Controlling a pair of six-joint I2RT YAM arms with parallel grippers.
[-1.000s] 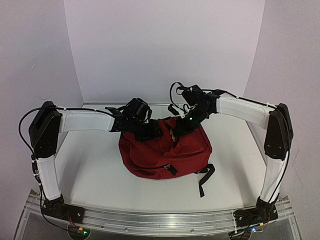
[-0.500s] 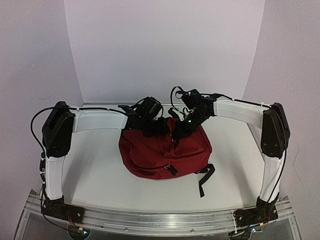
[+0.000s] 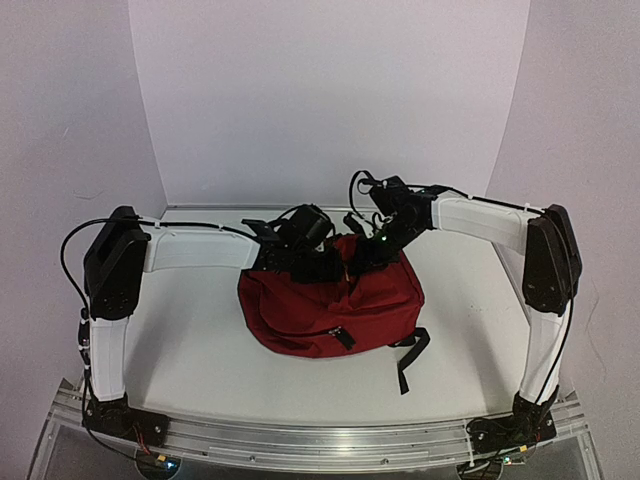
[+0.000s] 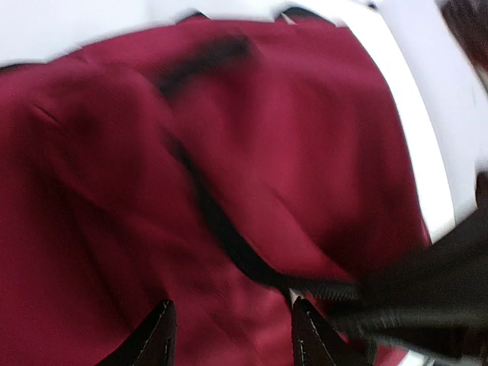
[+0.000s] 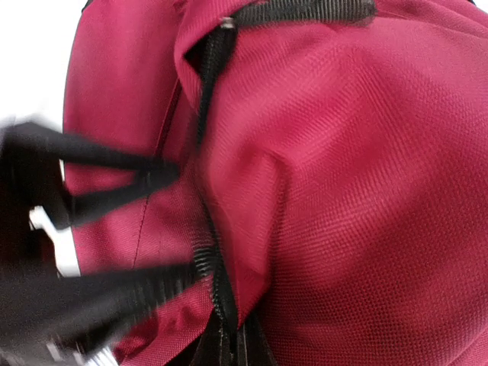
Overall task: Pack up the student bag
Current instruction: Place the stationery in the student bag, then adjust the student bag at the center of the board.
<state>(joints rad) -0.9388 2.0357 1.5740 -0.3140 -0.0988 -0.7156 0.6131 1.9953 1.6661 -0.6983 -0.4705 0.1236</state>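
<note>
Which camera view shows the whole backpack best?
The top external view: nearly the whole backpack shows, straps included. The left wrist view gives only blurred red fabric and a zipper; the right wrist view, a sharper close-up of the same.

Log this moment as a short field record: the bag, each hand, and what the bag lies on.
bag: dark red backpack, lying on the white table
strap: black strap trailing off the backpack toward the near edge
zipper: black zipper running across the red fabric
left arm: left hand open, fingers apart over the backpack's fabric beside a zipper
right arm: right hand at the backpack's top, close to the left hand; open or shut unclear
</note>
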